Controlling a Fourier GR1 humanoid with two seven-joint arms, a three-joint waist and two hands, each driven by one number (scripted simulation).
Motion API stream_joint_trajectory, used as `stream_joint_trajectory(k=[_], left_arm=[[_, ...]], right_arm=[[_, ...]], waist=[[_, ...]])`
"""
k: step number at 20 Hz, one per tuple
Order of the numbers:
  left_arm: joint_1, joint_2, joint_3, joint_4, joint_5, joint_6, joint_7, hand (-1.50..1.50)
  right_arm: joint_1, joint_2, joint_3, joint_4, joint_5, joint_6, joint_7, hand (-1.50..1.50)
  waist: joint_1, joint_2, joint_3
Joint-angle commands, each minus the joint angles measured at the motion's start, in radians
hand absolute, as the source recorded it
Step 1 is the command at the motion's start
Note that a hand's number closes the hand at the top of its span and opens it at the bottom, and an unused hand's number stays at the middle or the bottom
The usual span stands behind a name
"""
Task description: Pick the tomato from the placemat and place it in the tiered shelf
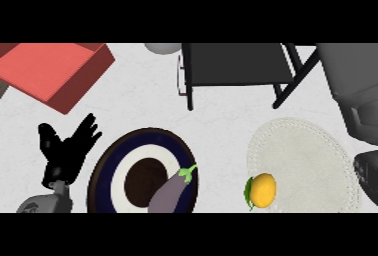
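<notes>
yellow-orange round tomato with green stem (263, 189) on the round off-white woven placemat (303, 162), at its lower-left edge, stem side facing off the mat. untouched by either hand.

black metal tiered shelf (236, 65) well above the placemat, up and left of it; dark flat tray on thin black legs.

left hand (68, 150) far left of the placemat, fingers straight and spread, pointing up, thumb out to the side, holding nothing. grey forearm (46, 202) below it at the bottom edge.

right hand: only dark grey bulk (354, 95) along the right side, overlapping the placemat's right rim. fingers not readable, can't tell open or closed.

round dark blue plate with white ring and dark brown centre (145, 172) left of the placemat, between it and the left hand. purple eggplant with green stem (173, 187) lying across the plate's lower right, stem end pointing toward the placemat.

red open box (52, 72) far up-left of the placemat, tilted. pale grey round object (162, 47) just left of the shelf's top corner, mostly cut off.
</notes>
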Motion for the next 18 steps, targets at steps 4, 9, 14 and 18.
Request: stream_joint_trajectory(k=[4,9,14,18], left_arm=[[0.053,-0.007,-0.018,-0.016,-0.003,-0.015,0.018,0.0],[0.032,0.019,0.024,0.052,0.016,-0.04,-0.018,0.0],[0.026,-0.001,0.013,0.044,0.005,-0.022,-0.012,0.0],[0.04,0.009,0.015,-0.029,0.019,-0.02,0.046,0.0]], right_arm=[[0.002,0.002,-0.133,-0.052,-0.15,-0.038,-0.022,-1.5],[-0.001,-0.021,-0.223,-0.061,-0.225,-0.121,-0.02,-1.5],[0.01,-0.07,-0.203,-0.109,-0.171,-0.244,0.014,-1.5],[-0.002,-0.2,-0.238,-0.076,-0.151,-0.269,0.081,-1.5]], waist=[[-0.003,-0.001,-0.005],[-0.008,0.002,-0.006],[-0.018,-0.002,-0.006],[-0.01,-0.002,-0.005]])
